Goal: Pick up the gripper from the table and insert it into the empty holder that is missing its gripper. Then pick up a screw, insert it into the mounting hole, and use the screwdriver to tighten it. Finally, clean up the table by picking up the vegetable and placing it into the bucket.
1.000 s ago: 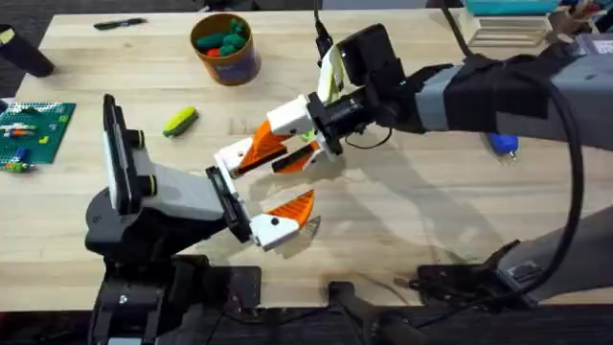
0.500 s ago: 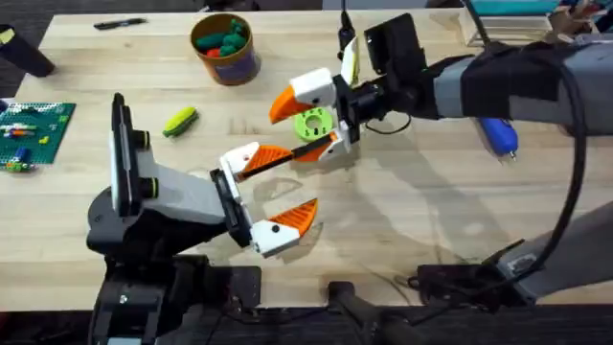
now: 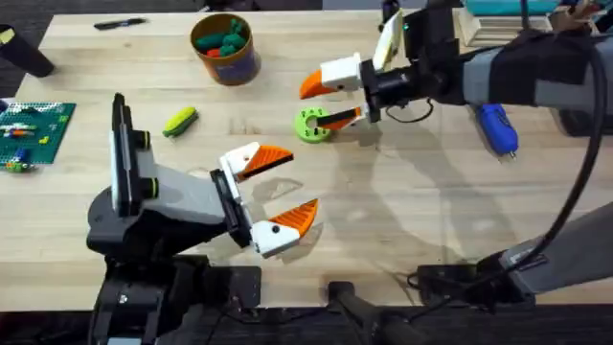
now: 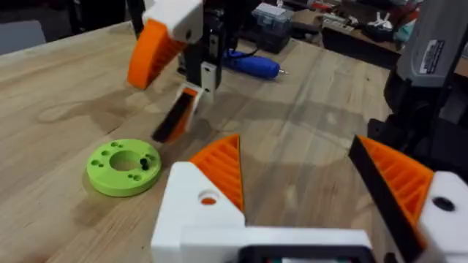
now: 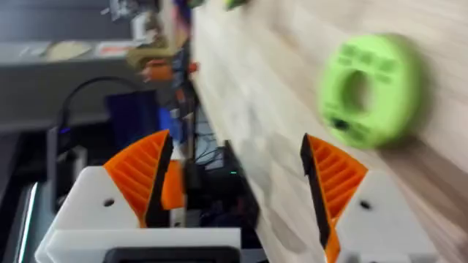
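My left gripper (image 3: 278, 189) stands open near the table's front. An orange ribbed gripper piece (image 3: 263, 156) sits in its far white holder (image 3: 239, 158), seen close as a wedge (image 4: 223, 168) above a small hole (image 4: 208, 199). My right gripper (image 3: 330, 100) is open and empty, its lower finger just over a lime-green disc (image 3: 311, 125). A small black bit (image 4: 144, 164) lies on that disc; I cannot tell if it is a screw. The blue screwdriver (image 3: 498, 129) lies at the right. The yellow-green vegetable (image 3: 180, 121) lies left of centre, below the bucket (image 3: 227, 48).
The bucket holds green and red toys. A black pen (image 3: 120, 23) lies at the back left. A green brick plate (image 3: 34, 129) sits at the left edge. Boxes stand at the back right.
My right gripper has drawn back from the left gripper's far finger, up and to the right, and now hangs over the green disc. The left arm has barely moved.
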Controlling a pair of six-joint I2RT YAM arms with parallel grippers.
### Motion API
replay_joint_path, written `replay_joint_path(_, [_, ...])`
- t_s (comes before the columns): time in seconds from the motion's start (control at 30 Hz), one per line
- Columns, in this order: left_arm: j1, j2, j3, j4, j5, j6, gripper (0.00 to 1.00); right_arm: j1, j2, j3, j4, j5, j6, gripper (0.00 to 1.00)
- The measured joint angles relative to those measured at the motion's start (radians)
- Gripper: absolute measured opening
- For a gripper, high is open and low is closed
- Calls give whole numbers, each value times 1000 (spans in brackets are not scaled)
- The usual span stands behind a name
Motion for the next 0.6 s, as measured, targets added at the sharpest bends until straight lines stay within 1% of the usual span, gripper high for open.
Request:
replay_joint_path(0.07, [0, 0, 0, 0, 0, 0, 889, -20, 0, 8, -95, 46, -62, 993])
replay_joint_path(0.17, [0, 0, 0, 0, 0, 0, 889, -38, 0, 50, -332, 146, -184, 993])
replay_joint_path(0.23, [0, 0, 0, 0, 0, 0, 889, -39, 0, 104, -494, 232, -274, 993])
replay_joint_path(0.33, [0, 0, 0, 0, 1, 0, 889, -29, 0, 215, -668, 362, -410, 994])
replay_joint_path(0.47, [0, 0, 0, 0, 2, 0, 889, 15, 0, 336, -789, 520, -555, 994])
replay_joint_path(0.6, [0, 0, 0, 0, 3, 0, 889, 93, 0, 375, -815, 663, -645, 994])
